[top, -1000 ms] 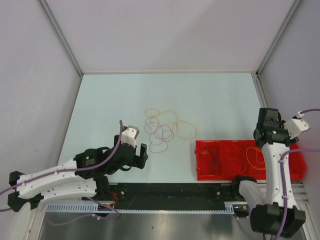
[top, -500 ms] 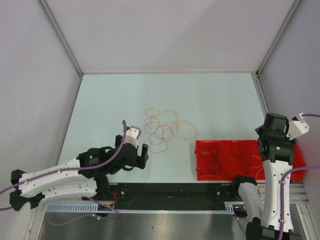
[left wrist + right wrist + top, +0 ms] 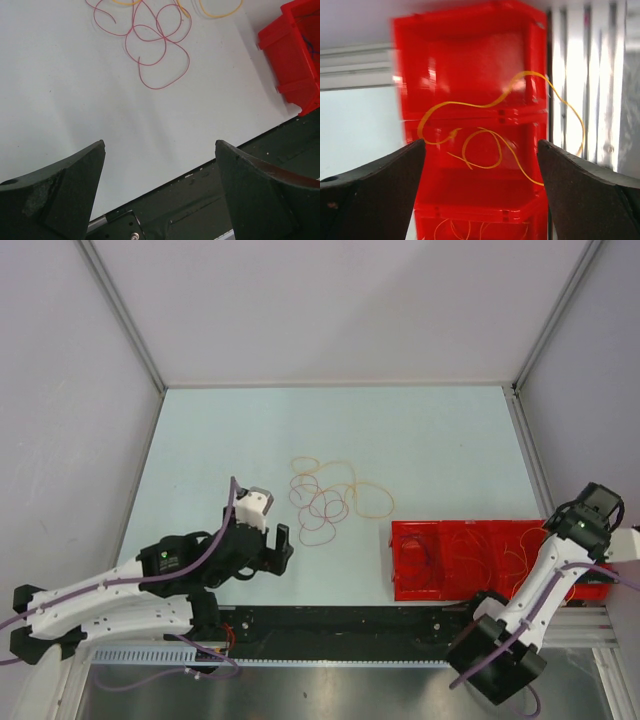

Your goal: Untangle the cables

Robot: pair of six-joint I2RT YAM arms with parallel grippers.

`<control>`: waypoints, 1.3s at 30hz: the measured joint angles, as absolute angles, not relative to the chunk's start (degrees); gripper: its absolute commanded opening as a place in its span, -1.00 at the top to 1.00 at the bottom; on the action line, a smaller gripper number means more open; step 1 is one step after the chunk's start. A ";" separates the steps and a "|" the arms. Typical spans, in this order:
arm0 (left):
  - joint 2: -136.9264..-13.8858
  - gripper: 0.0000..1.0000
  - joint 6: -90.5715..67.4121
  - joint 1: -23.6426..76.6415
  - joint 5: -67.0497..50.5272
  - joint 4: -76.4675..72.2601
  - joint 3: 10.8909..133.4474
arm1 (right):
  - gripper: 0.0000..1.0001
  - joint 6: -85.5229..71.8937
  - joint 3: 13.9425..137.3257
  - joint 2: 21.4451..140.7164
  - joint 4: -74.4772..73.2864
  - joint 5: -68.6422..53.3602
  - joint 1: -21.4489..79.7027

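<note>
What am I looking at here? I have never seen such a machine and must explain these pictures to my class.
Two robot arms stand at the near edge of a table. The wide picture looks down from above; the other two come from a camera on each wrist, so the dark shapes are that arm's own fingers. A tangle of thin wires, red, orange and purplish, lies on the table. A red tray on the right holds more, including a yellow wire. The left gripper is open, short of the tangle; the right gripper is open by the tray. Neither holds anything.
</note>
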State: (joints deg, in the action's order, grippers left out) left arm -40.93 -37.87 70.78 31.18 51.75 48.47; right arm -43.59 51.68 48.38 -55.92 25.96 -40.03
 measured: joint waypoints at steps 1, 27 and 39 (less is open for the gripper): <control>-40.27 -0.93 -37.52 70.78 31.16 51.72 48.45 | -0.96 -44.51 50.52 49.12 -56.34 24.73 -41.95; -36.82 -0.82 -33.52 70.83 27.88 47.88 46.72 | -0.44 -37.65 45.41 43.97 -45.52 14.66 -44.01; -62.17 -0.79 -27.57 72.25 19.40 33.95 52.75 | -0.71 -30.61 59.13 44.03 -49.04 19.11 -16.97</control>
State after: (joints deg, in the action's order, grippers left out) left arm -62.17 -27.57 72.25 19.40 33.95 52.75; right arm -30.61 59.13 44.03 -49.04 19.11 -16.97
